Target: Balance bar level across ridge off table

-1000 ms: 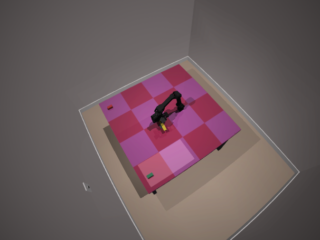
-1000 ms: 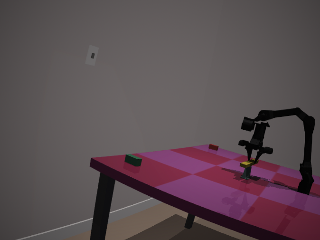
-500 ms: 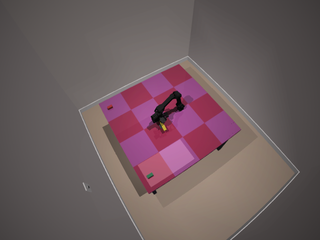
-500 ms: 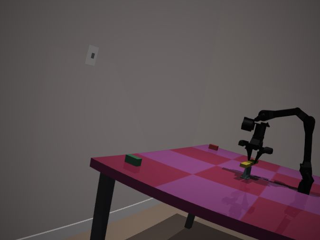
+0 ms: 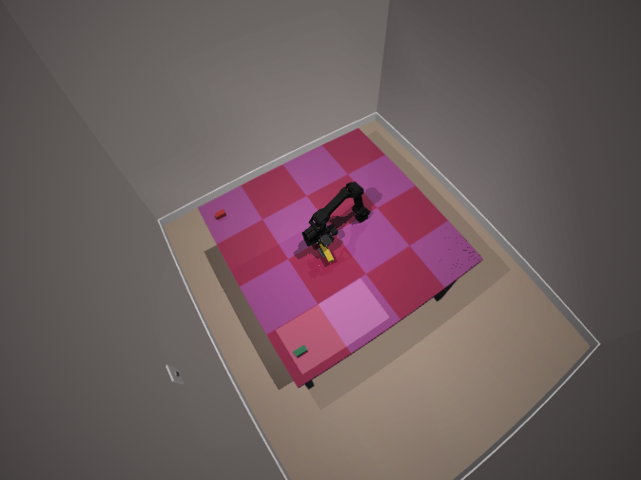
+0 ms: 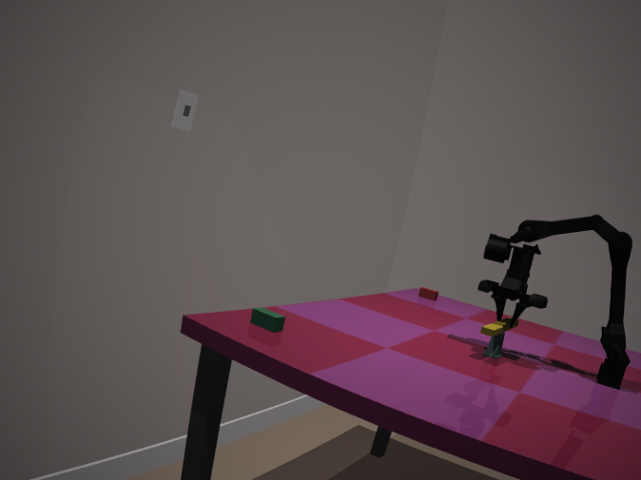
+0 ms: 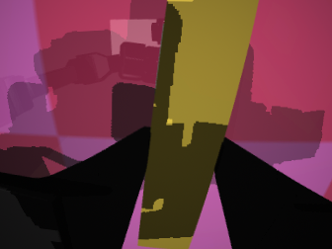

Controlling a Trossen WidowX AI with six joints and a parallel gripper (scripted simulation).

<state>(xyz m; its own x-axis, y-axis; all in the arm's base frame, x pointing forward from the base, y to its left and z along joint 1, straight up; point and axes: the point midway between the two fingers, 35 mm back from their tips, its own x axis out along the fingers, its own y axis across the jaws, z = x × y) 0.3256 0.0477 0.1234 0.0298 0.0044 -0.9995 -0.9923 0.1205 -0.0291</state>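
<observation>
A yellow bar (image 5: 328, 256) (image 6: 491, 329) (image 7: 212, 56) is held up off the table, looking roughly level in the exterior view. My gripper (image 6: 506, 323) (image 7: 184, 139) is shut on the bar, with one finger on each long side, and points down. The grey-green ridge (image 6: 494, 346) stands on the table directly under the bar, and its top meets or nearly meets the underside; I cannot tell whether they touch. In the top view the ridge is mostly hidden by the bar and gripper. In the wrist view the bar hides it.
A green block (image 5: 300, 351) (image 6: 266, 319) lies near one table corner. A red block (image 5: 220, 214) (image 6: 428, 293) lies near another corner. Both are well away from the ridge. The checkered table (image 5: 267, 297) (image 6: 347, 346) carries shadows and reflections of the arm.
</observation>
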